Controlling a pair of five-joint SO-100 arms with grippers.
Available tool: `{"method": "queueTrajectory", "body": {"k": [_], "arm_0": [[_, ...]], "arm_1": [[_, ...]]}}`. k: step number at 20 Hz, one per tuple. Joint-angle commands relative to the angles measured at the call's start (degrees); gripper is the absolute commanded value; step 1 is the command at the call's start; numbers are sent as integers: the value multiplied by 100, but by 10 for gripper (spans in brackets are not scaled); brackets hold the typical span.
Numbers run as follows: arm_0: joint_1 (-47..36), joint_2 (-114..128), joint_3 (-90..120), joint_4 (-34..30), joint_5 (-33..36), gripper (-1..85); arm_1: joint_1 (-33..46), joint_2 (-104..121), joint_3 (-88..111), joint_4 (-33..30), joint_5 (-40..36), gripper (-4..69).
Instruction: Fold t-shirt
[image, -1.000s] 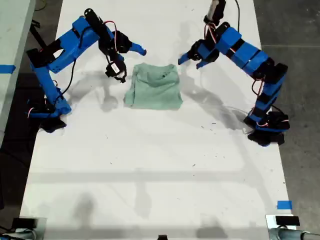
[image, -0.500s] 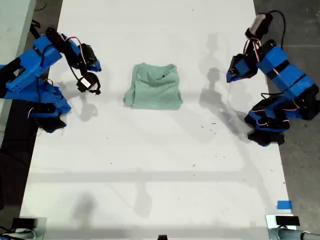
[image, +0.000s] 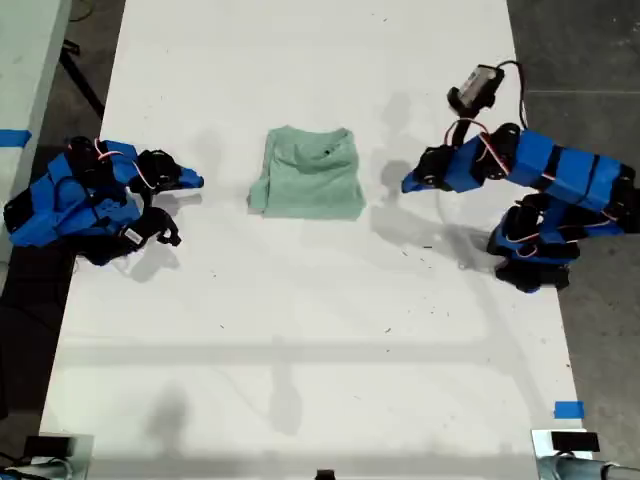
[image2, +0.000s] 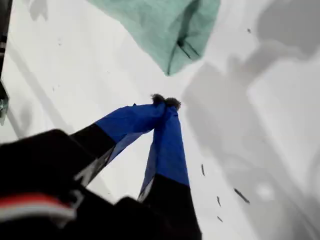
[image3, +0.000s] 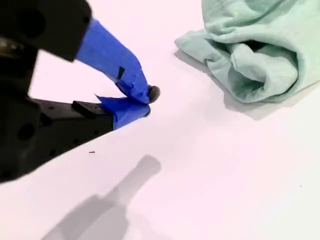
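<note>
While the t-shirt (image: 308, 175) lies folded mid-bench, apart from both arms, the first claw (image2: 165, 101) and second claw (image3: 148, 102) are closed and empty. Neither is clearly nearer; each points toward a side edge of the shirt.

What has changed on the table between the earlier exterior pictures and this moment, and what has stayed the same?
Both arms have pulled back from the t-shirt toward their bases. The one at the exterior view's left has folded low beside its base; the one at the exterior view's right has folded at the elbow, at about the same height, its tool pointing at the shirt. My first gripper and my second gripper are shut and empty. The folded t-shirt has not moved.
</note>
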Motion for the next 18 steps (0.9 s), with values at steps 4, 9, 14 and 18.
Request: {"method": "queueTrajectory", "body": {"k": [4, 9, 14, 18], "arm_0": [[360, 229, 404, -132, -246, 0], [387, 229, 413, -132, -246, 7], [439, 229, 413, -97, -246, 29], [483, 229, 422, -79, -246, 20]], "arm_1": [[-738, -3806, -4025, -510, -422, -11], [-1362, -5625, -5634, -422, -290, -11], [-853, -6135, -6196, -281, -756, -11], [-255, -6847, -6855, -167, -1178, -12]]}}
